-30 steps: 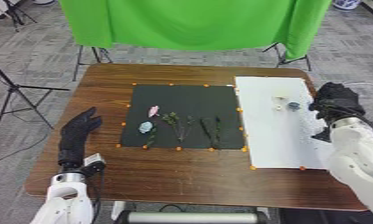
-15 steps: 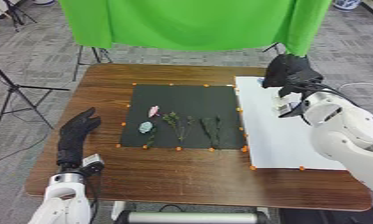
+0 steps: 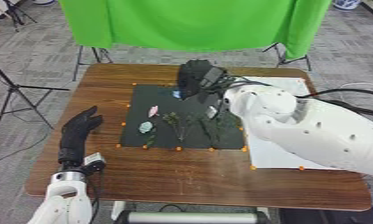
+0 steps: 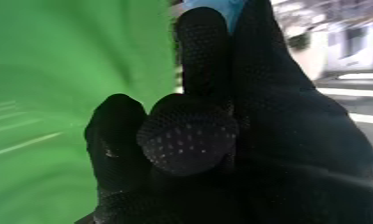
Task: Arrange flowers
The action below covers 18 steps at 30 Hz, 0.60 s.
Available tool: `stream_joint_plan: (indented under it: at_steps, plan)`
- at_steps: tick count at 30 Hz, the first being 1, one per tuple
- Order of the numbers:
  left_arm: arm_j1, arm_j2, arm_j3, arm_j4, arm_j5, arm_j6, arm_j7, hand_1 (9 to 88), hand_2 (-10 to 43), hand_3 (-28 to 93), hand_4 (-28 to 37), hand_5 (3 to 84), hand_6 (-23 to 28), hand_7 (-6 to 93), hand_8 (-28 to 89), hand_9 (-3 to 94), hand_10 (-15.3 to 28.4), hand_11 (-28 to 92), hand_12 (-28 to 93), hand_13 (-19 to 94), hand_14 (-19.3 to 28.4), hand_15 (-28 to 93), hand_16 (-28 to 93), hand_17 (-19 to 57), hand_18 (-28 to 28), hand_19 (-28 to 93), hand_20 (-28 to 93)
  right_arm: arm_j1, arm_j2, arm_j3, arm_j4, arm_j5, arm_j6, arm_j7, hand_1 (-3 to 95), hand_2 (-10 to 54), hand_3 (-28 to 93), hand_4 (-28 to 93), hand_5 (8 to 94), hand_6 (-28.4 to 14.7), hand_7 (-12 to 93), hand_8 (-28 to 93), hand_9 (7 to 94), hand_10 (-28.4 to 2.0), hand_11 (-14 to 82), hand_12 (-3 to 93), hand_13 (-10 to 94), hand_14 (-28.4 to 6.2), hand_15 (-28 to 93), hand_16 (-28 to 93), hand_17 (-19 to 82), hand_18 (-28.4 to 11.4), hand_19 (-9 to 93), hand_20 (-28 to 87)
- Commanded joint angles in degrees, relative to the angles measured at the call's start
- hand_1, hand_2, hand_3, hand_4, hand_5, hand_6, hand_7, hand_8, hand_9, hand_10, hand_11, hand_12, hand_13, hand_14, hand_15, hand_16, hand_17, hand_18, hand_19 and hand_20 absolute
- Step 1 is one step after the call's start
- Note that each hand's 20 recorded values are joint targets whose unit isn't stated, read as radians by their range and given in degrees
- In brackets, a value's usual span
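You're pinching a blue flower (image 3: 176, 94) in your right hand (image 3: 195, 76) near the counter's (image 3: 187, 172) far edge, sprigs (image 3: 172, 120) laid out, this one unplaced.

The table (image 3: 165, 180) is brown with darker wood grain, the mat (image 3: 165, 141) near-black with orange markers (image 3: 178, 148) at its edges, the sheet (image 3: 271, 160) plain white, the cloth (image 3: 191, 27) bright green and the floor (image 3: 31, 65) mottled grey. On the mat are a pink flower (image 3: 153, 111), a pale blue flower (image 3: 146, 127) and dull green stems (image 3: 172, 119). White arms (image 3: 307, 135) end in a black left hand (image 3: 77, 132) and a black right hand (image 3: 196, 80), the latter with small pale dots and a light blue flower (image 3: 176, 94).
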Motion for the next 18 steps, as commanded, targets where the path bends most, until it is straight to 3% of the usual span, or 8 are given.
stream_joint_plan:
  at_steps: [1,7,18]
  plan:
    - [-0.61,-0.31,0.48,0.86,-0.23,-1.26,-0.86,22.0,-9.5,71,-28.3,48.6,0.3,15.9,-9,51.5,13.4,21,10,40,16.9,22,-3,4.2,12.0,7,15,-1.33,-8.95,-0.16,5.33,-0.83,-3.78,-1.26,59.7,-9.5,64,-21,79.1,1.6,29,5,92.4,-8.3,7.0,36.6,93,-0.8,60,30,66,-12.1,93,56]
    - [-0.62,-0.21,0.55,0.77,-0.40,-1.41,-1.27,21.9,-9.5,71,-28.3,48.2,0.1,15.4,-9,51.3,13.1,20,10,39,16.8,22,-3,4.2,12.0,6,15,-3.14,-11.40,-0.15,9.79,-2.60,-5.41,-0.35,58.6,-9.5,66,-23,79.1,2.1,29,4,92.6,-8.4,6.8,36.2,93,-0.9,61,30,66,-12.0,93,57]
    - [-1.71,0.03,1.43,1.39,-0.54,-1.86,-1.55,22.1,-9.5,71,-28.3,47.8,0.0,14.5,-9,50.8,12.8,19,10,39,16.6,20,-2,3.9,12.4,7,15,-5.31,-14.63,0.92,16.09,-4.28,-5.65,0.89,57.0,-9.5,69,-25,78.3,2.6,30,3,91.9,-8.1,6.8,36.1,93,-0.9,61,30,66,-12.2,93,57]
